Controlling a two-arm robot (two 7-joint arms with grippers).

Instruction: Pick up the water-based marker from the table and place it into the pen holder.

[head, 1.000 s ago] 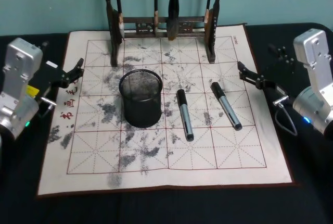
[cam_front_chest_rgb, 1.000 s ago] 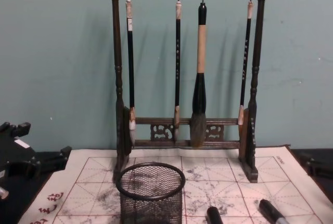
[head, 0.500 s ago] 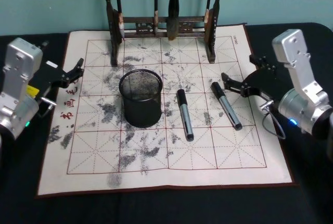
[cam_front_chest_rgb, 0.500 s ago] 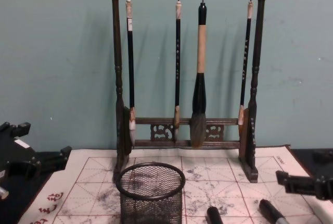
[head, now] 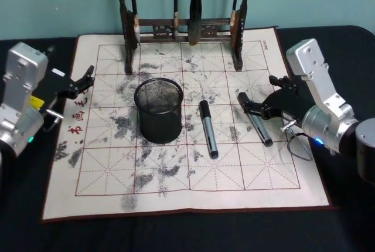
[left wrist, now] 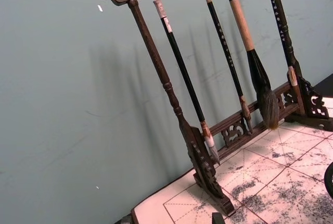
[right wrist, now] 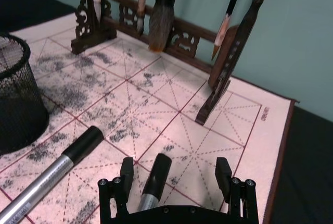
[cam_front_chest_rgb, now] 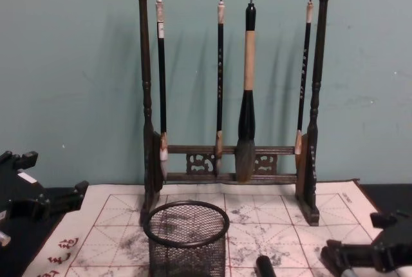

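Marker (head: 261,130), label unreadable, lies below spread right tool (right wrist: 175,170).

Tall dark wooden brush rack (cam_front_chest_rgb: 146,96), carved ends, upright before plain teal wall (cam_front_chest_rgb: 71,64). I count four calligraphy brushes (cam_front_chest_rgb: 248,58) hanging, tips down.

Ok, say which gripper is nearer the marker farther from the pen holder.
Right. The right gripper straddles that marker at its cap end with open fingers; the left gripper sits at the mat's left edge, past the pen holder.
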